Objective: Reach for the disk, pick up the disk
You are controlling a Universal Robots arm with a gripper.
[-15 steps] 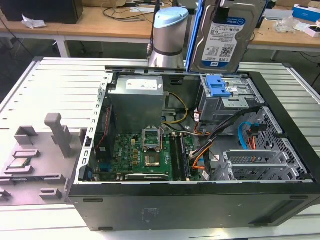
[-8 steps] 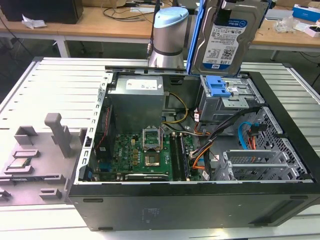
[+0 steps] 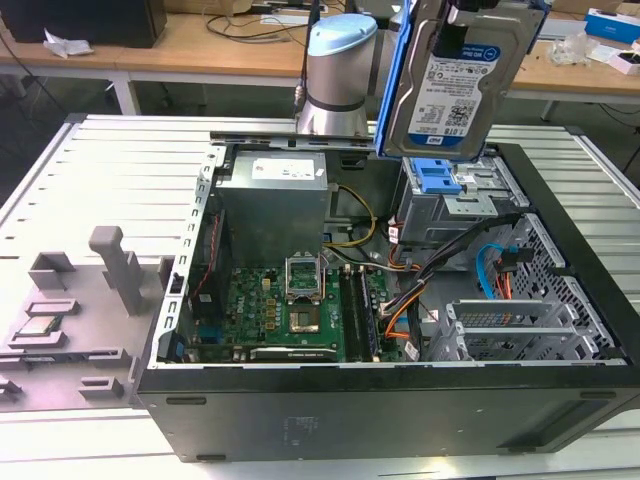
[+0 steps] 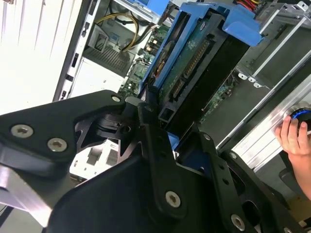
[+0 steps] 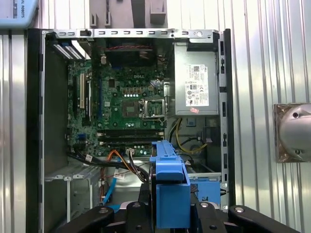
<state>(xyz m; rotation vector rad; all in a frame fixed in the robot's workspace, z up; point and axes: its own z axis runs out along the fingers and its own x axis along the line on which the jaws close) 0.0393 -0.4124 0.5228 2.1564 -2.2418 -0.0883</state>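
The disk (image 3: 460, 85) hangs upright above the open computer case (image 3: 380, 400), over its drive bay. Its silver face carries a white-and-blue label, and a blue plastic caddy frames it. My gripper (image 4: 167, 121) is shut on the disk, with a black finger on each side of the blue caddy. In the second wrist view the disk's (image 4: 194, 63) circuit-board underside and connector edge face toward the gripper. In the first wrist view the caddy's (image 5: 170, 194) blue edge stands between the fingers (image 5: 144, 196), above the case's drive bay.
Inside the case lie the motherboard (image 3: 295, 300), the power supply (image 3: 275, 195), orange and blue cables, and another blue caddy (image 3: 438, 180) in the drive bay. A grey fixture (image 3: 75, 300) sits at the exterior view's left. A person's hand (image 4: 294, 136) rests beside the case.
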